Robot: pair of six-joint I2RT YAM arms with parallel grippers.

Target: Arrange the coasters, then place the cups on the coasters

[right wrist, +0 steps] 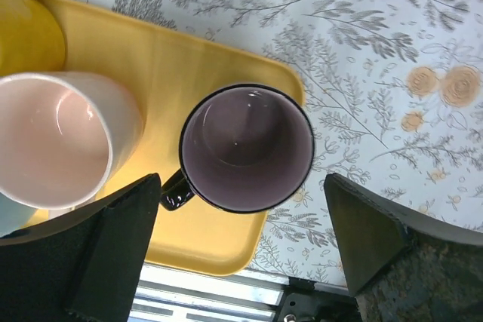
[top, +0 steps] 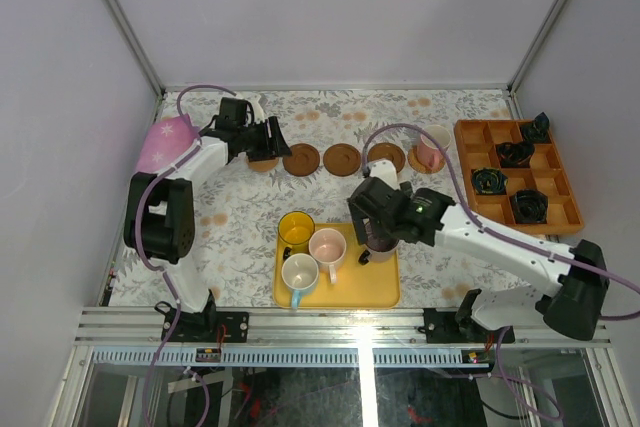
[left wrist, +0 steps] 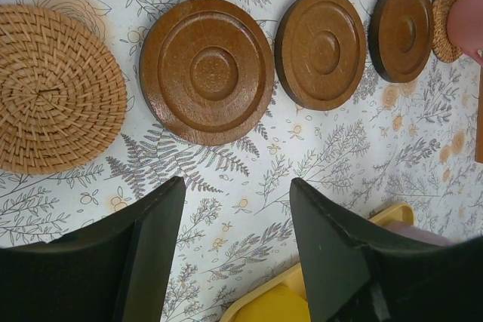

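Note:
Several round coasters lie in a row across the far table: three wooden discs (top: pixel 301 159) (left wrist: pixel 207 69) between two woven ones (left wrist: pixel 53 88). A salmon pink cup (top: pixel 430 147) stands on the right-hand woven coaster (left wrist: pixel 445 20). My left gripper (top: pixel 268 137) (left wrist: pixel 235 186) hovers open and empty just in front of the row's left end. On the yellow tray (top: pixel 375 282) (right wrist: pixel 173 58) stand an amber cup (top: pixel 296 229), a pale pink cup (top: pixel 327 247) (right wrist: pixel 56 137), a white cup (top: pixel 299 273) and a greyish purple cup (right wrist: pixel 247 148). My right gripper (top: pixel 378 232) (right wrist: pixel 240 186) is open, straddling the purple cup without touching it.
An orange compartment tray (top: pixel 560 209) holding black round parts sits at the right edge. A pink-purple object (top: pixel 165 142) lies at the far left beside the left arm. The purple cup sits toward the tray's far right corner, away from the table's metal front rail (right wrist: pixel 204 299).

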